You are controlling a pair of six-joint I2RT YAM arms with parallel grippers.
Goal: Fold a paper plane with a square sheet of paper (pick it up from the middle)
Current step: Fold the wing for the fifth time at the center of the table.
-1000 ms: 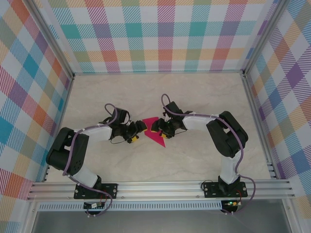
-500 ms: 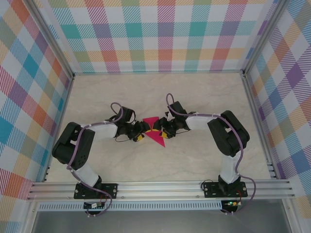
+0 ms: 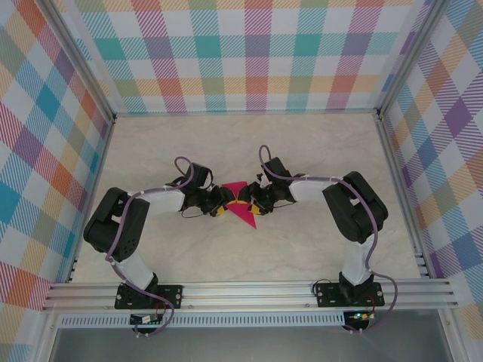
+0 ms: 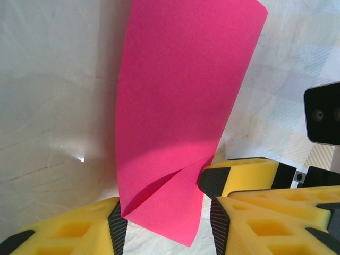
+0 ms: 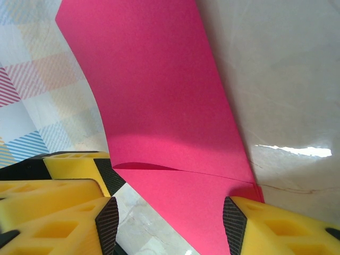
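Note:
The magenta sheet of paper [image 3: 241, 205] lies on the table's middle, folded to a narrow shape that points toward me. My left gripper [image 3: 219, 205] meets it from the left and my right gripper [image 3: 245, 202] from the right. In the left wrist view the paper [image 4: 180, 106] runs between the yellow fingers of the left gripper [image 4: 167, 226]. Its jaws stand apart, with the left pad at the fold and a loose flap lifted. In the right wrist view the paper [image 5: 159, 106] lies between the open jaws of the right gripper [image 5: 171, 220], whose right fingertip [image 5: 236, 218] rests on the paper's edge.
The pale marbled table [image 3: 317, 151] is walled by plaid panels [image 3: 249, 53] on three sides, with an aluminium rail [image 3: 249, 290] along the front. One of the right gripper's yellow fingers [image 4: 244, 172] sits close beside the left gripper's.
My left gripper has slid right up to the paper and its jaws have narrowed. The right gripper stayed almost where it was, and the paper did not move.

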